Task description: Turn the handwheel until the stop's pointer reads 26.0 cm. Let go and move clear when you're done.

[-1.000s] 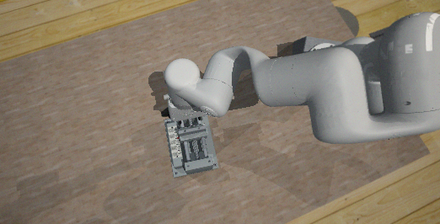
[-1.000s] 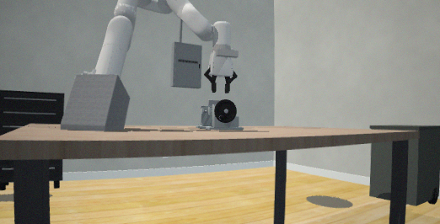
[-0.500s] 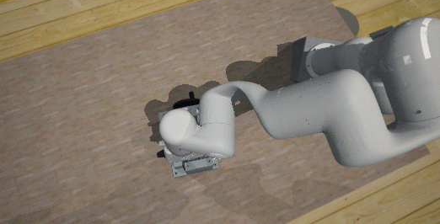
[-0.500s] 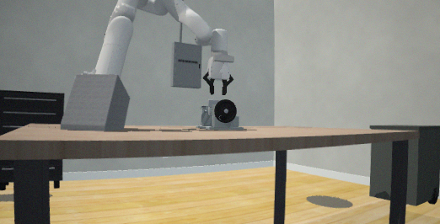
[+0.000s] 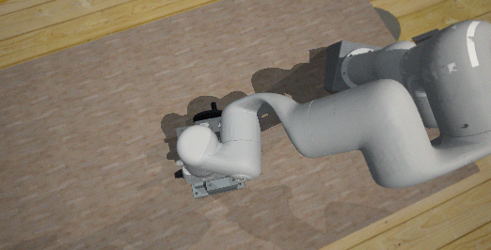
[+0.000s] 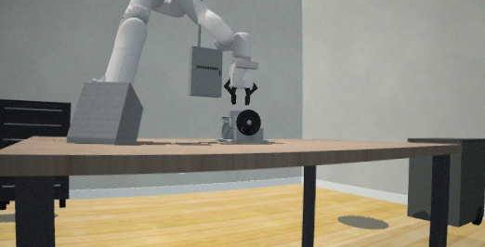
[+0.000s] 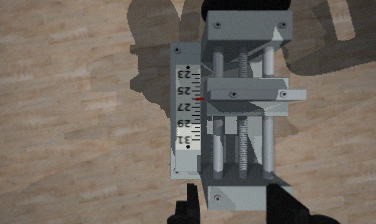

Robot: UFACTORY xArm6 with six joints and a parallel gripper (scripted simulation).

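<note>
Here the gripper (image 6: 241,96) hangs half-spread and empty directly above the stop fixture (image 6: 234,132), presumably to view its scale (image 7: 187,107), while the black handwheel (image 6: 247,123) on the fixture's front face remains untouched.

White arm (image 5: 376,129) reaching in from the right, lying across a brown wood-grain worktop (image 5: 94,129). Its rounded wrist end (image 5: 199,145) covering most of a grey slide fixture (image 5: 217,187). Black handwheel (image 5: 207,114) peeking out just beyond the wrist. Yellow plank floor (image 5: 141,7) bordering the worktop.
</note>
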